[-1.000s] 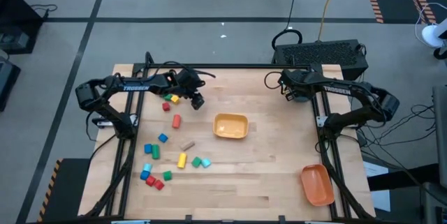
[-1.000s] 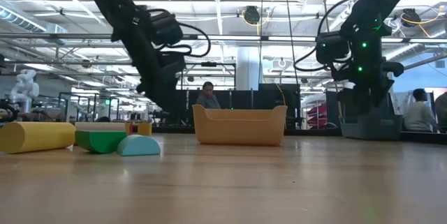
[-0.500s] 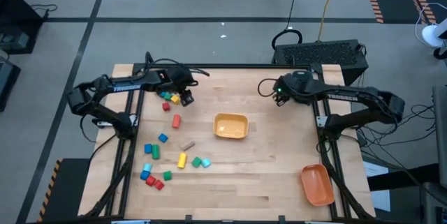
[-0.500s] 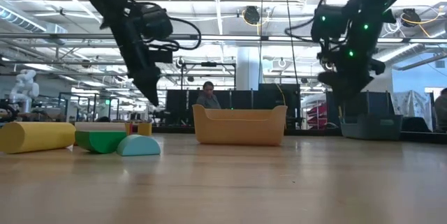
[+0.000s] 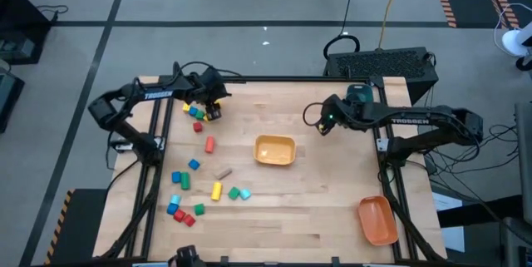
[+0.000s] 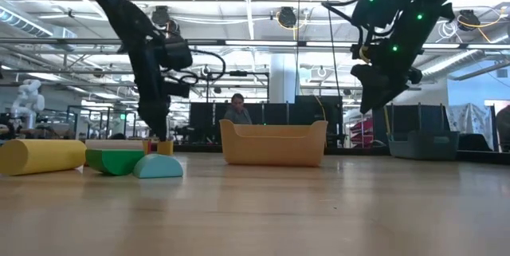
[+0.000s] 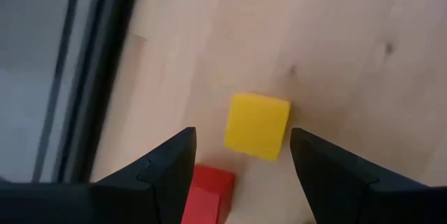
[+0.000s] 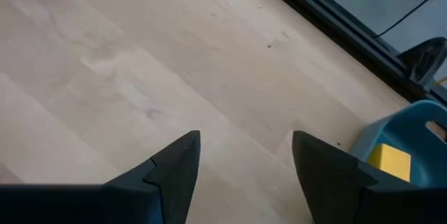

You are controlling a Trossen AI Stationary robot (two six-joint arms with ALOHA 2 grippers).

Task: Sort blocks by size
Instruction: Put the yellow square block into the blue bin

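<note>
We start with the wooden table [image 5: 332, 209], which fills the middle of the high view. On it sit the yellow bin [image 5: 274, 150] at centre and the orange bin [image 5: 376, 220] at lower right; a teal bin [image 8: 412, 130] holding one yellow block shows at the right edge of the right wrist view.

The blocks lie left of centre: a loose scatter [image 5: 199, 192] at lower left, and a small cluster [image 5: 198, 116] in the upper left.

Our left gripper [image 5: 211, 111] sits just over that upper-left cluster. Its fingers are spread wide, holding nothing, with a yellow cube [image 7: 258, 126] between them and a red block [image 7: 207, 195] just beside the cube. Our right gripper [image 5: 320, 125] hangs in the air right of the yellow bin, fingers also parted and empty, over bare wood.

We judge the sort barely begun, with the yellow cube the likely next pick. The risk is crowding: the red block lies so close to one finger that a descent could land on it or nudge it. A closing grip might also catch both pieces, and two sizes would then go into one bin.
</note>
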